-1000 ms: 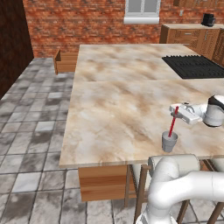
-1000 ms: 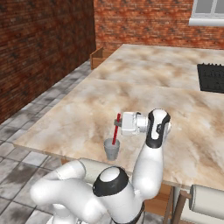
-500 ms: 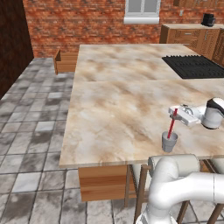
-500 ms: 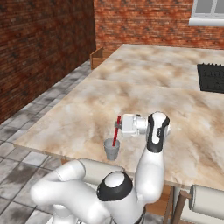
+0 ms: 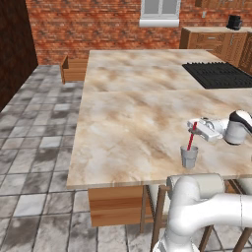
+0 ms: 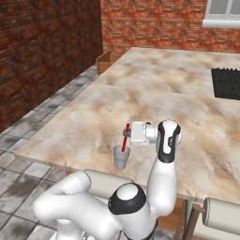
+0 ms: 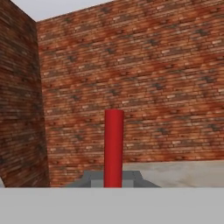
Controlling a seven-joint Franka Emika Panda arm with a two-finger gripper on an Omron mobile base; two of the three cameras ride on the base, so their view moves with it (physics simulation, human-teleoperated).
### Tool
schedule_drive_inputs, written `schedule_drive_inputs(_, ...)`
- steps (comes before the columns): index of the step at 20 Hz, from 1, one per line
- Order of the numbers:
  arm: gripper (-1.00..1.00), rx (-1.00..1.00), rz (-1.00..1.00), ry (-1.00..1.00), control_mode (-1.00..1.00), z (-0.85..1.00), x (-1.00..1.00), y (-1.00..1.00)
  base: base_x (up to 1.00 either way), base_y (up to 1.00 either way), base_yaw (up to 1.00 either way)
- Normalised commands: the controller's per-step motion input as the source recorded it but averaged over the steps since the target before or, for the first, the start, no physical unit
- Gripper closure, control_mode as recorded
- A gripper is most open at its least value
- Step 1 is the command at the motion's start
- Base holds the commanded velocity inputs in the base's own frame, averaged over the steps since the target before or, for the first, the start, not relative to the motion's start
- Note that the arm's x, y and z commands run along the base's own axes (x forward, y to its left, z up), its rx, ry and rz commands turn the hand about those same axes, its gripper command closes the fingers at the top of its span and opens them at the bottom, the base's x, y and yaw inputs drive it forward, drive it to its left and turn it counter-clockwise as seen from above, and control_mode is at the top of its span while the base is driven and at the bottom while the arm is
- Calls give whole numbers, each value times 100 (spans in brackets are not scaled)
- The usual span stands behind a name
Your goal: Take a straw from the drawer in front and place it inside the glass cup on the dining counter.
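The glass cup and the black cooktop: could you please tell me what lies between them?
In the left base view, the hand gripping the straw reaches over the glass cup; toward the cooktop lies bare dining counter.

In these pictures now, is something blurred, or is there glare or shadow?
Left base view: sharp, even light, no glare on the counter. Right base view: same, cup casts no clear shadow. Hand view: the straw is close and soft-edged.

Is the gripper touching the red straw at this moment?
Touching. In the hand view the straw rises from between the finger tips; in the left base view the gripper is shut on its upper end.
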Motion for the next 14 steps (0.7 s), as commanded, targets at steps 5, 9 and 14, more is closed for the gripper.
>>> schedule_drive_inputs(5,100,0,0,0,-100,-15,-7,0,0,0,0)
schedule_drive_inputs(9,100,0,0,0,-100,-23,-44,0,0,0,0)
schedule_drive_inputs(14,-100,0,0,0,-100,-18,-34,0,0,0,0)
